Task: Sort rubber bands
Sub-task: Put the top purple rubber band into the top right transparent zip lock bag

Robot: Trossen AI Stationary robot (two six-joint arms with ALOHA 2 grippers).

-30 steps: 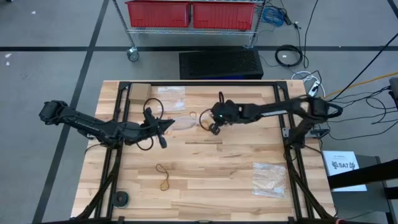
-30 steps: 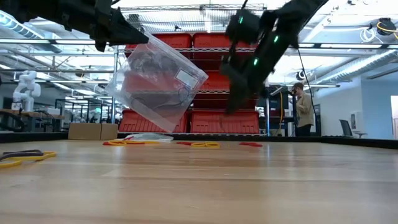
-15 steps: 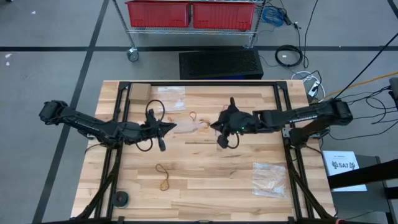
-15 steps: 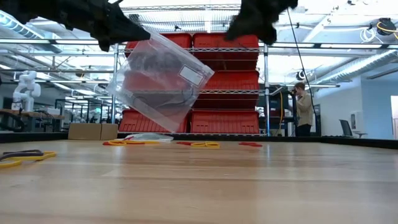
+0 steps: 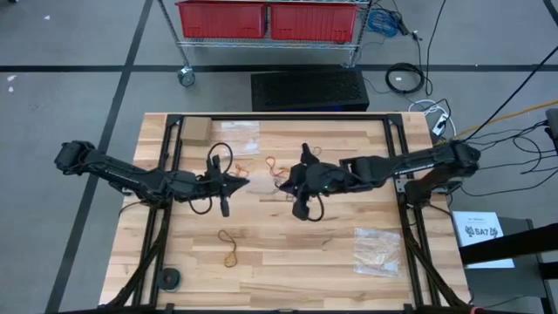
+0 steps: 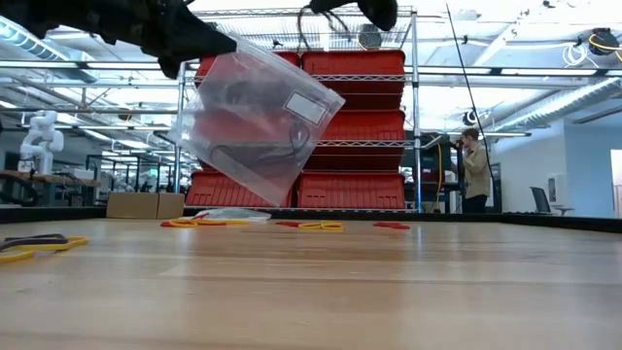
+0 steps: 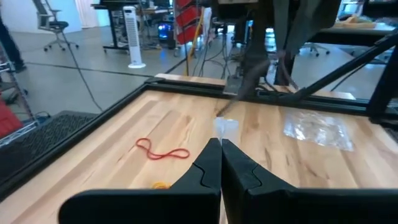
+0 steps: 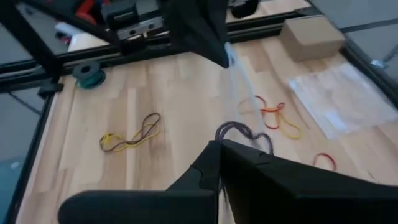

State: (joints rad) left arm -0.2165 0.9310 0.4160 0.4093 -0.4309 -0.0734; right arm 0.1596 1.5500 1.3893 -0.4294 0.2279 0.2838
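My left gripper (image 5: 240, 181) is shut on a clear plastic bag (image 6: 258, 122) that holds dark bands, high above the table's middle. My right gripper (image 5: 283, 183) is just to the right of it, also raised, shut on a dark rubber band (image 8: 239, 132). In the low view that band shows as a loop (image 6: 316, 15) above the bag. Loose bands lie on the table: red and yellow ones (image 5: 270, 164) behind the grippers, and a yellow-brown tangle (image 5: 231, 249) near the front left. My left gripper pinches the bag's top corner (image 6: 219, 47) between its two shut fingers, coming level from the table's left. The bag hangs tilted below the fingers, clear of the table. My right gripper pinches the dark band at its fingertips (image 8: 214, 146), coming from the table's right. The loop (image 8: 245, 129) sticks out ahead of the fingers, lifted clear of the table.
A second clear bag (image 5: 377, 249) lies near the front right and a third (image 5: 240, 135) at the far side beside a cardboard box (image 5: 196, 131). A dark roll (image 5: 168, 279) sits at the front left corner. The black arm frame (image 5: 170, 157) borders the work area.
My right gripper has risen out of the top of the low view. It has first drawn toward the table's right, then gone left to the hanging bag. The bag has tipped slightly, its lower end swinging right.
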